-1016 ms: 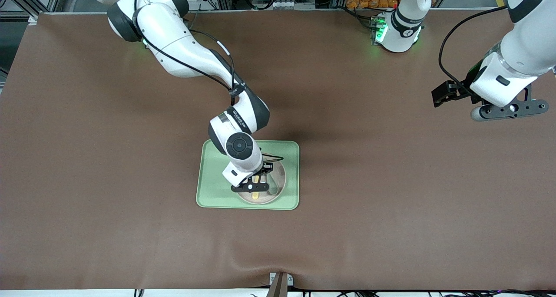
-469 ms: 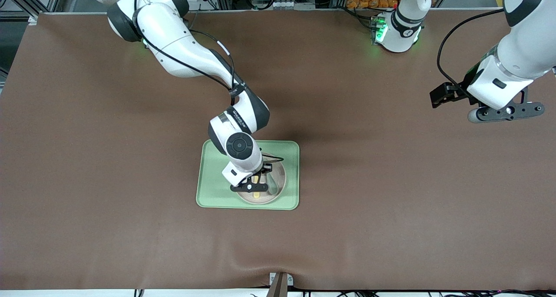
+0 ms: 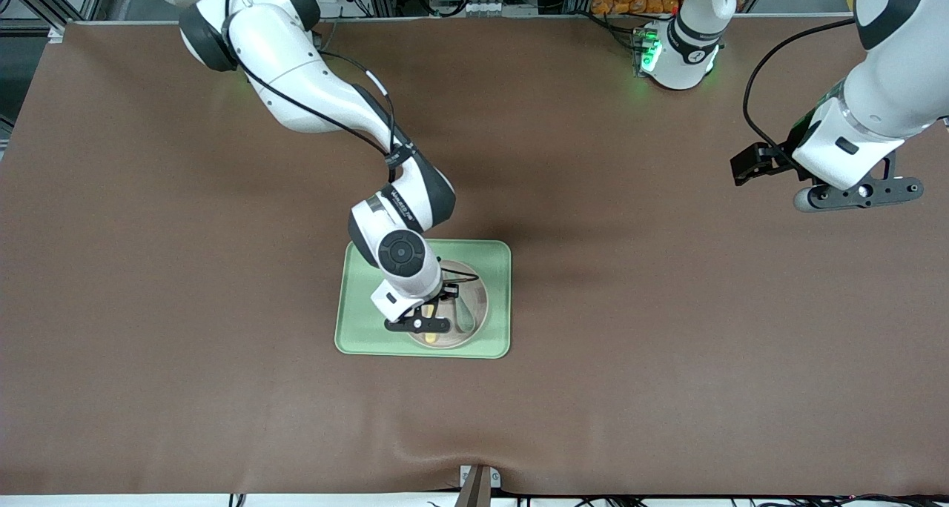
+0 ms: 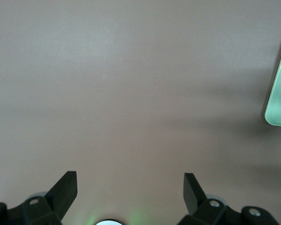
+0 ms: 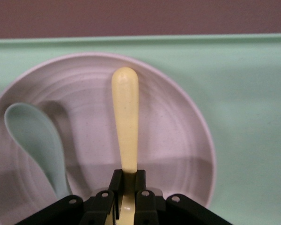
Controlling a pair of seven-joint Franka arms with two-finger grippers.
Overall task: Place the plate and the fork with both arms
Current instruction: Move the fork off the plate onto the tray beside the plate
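The pale plate (image 3: pixel 478 305) sits on the light-green tray (image 3: pixel 356 322) near the table's middle. My right gripper (image 3: pixel 427 329) is low over the plate, shut on the pale yellow fork (image 3: pixel 431 337). In the right wrist view the fork's handle (image 5: pixel 125 117) sticks out from the shut gripper (image 5: pixel 127 180) over the plate (image 5: pixel 178 131); its tines are hidden. My left gripper (image 3: pixel 858 194) is open and empty, up over bare table at the left arm's end, and it also shows in the left wrist view (image 4: pixel 130 180).
A teal-green spoon (image 3: pixel 465 316) lies in the plate beside the fork, also in the right wrist view (image 5: pixel 35 140). The tray (image 5: pixel 253 117) surrounds the plate. A corner of the tray (image 4: pixel 280 93) shows in the left wrist view. Brown table mat all around.
My right gripper has shifted a little toward the right arm's end of the table with the fork in it. My left gripper has hardly moved.
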